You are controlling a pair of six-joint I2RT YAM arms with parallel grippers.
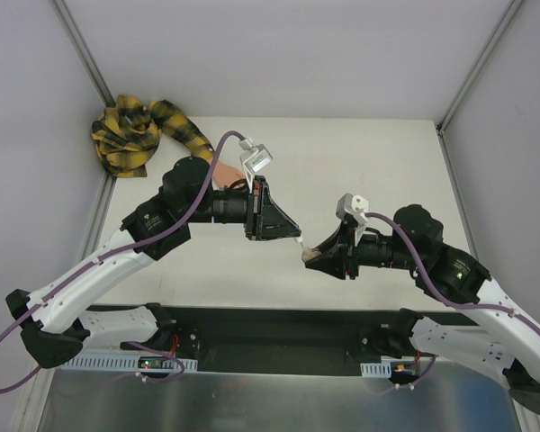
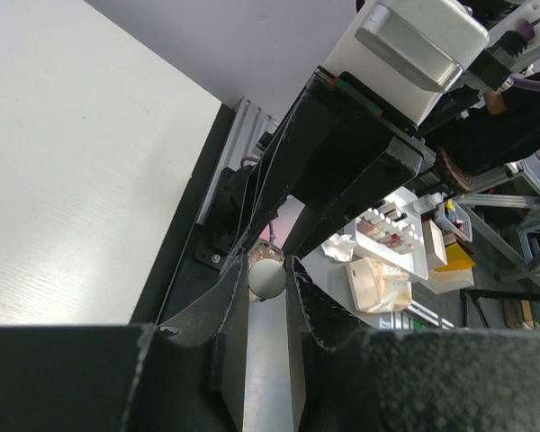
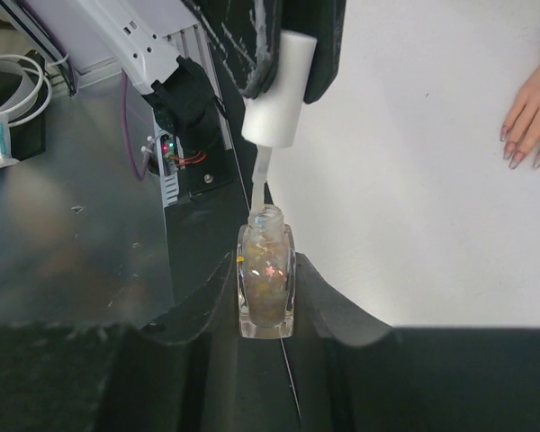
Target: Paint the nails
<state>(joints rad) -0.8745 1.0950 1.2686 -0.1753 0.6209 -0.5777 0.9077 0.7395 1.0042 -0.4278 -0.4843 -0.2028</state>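
Note:
My left gripper (image 1: 291, 233) is shut on the white brush cap (image 3: 274, 90) of the polish, which also shows between its fingers in the left wrist view (image 2: 267, 277). The brush stem (image 3: 259, 180) dips into the neck of the small clear glitter polish bottle (image 3: 266, 279). My right gripper (image 3: 266, 270) is shut on that bottle and holds it above the table's front (image 1: 313, 256). The peach mannequin hand (image 3: 533, 103) lies flat at the right edge of the right wrist view, its pinkish nails (image 3: 513, 155) pointing down. In the top view my left arm mostly hides it.
The yellow-and-black plaid sleeve (image 1: 135, 133) is bunched in the back left corner. The white table (image 1: 369, 171) has grey walls at the back and sides. The black base rail (image 1: 279, 328) runs along the near edge. A tray with small bottles (image 2: 391, 234) stands beyond the table.

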